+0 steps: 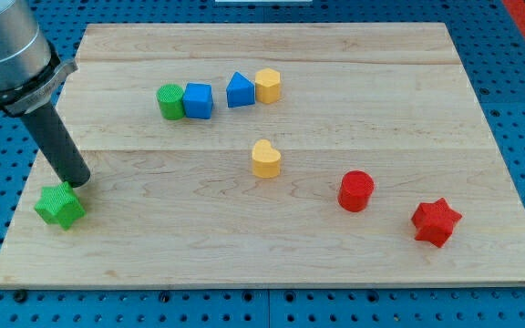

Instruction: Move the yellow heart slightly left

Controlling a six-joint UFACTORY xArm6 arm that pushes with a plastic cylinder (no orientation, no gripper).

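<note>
Yellow heart sits near the board's centre, alone, nothing touching it. Solid yellow block, flat top face with two rounded lobes toward the view's top-left and the point toward the view's bottom, side walls a slightly darker yellow. Standing flat on the wooden board.

Above it toward the view's top: blue triangular block touching a yellow hexagon-like block on its right. Left of those, blue cube pressed against a green cylinder.

Right and lower from the heart: red cylinder, then further to the view's right a red star, the two apart from each other.

Far at the view's left, low on the board: green star. My tip is down at the board, right at the green star's upper right edge, touching or almost. Well apart from the yellow heart. The tool is a bare rod, grasping nothing.
</note>
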